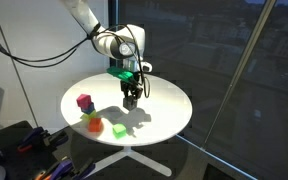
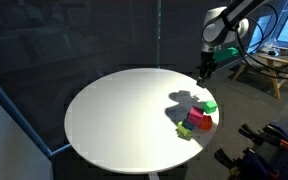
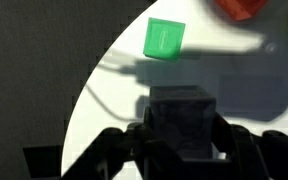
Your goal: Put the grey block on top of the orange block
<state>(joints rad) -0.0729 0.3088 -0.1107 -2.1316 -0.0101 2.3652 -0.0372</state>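
Note:
My gripper is shut on the grey block, a dull cube held between the dark fingers above the white round table. In an exterior view the gripper hangs over the middle of the table, and it also shows near the far rim in an exterior view. The orange block sits on the table near the rim, apart from the gripper. In the wrist view only its corner shows at the top edge.
A bright green cube lies on the table beyond the gripper and also shows in both exterior views. A magenta cube and a yellow cube sit by the orange block. Dark floor and cables surround the table.

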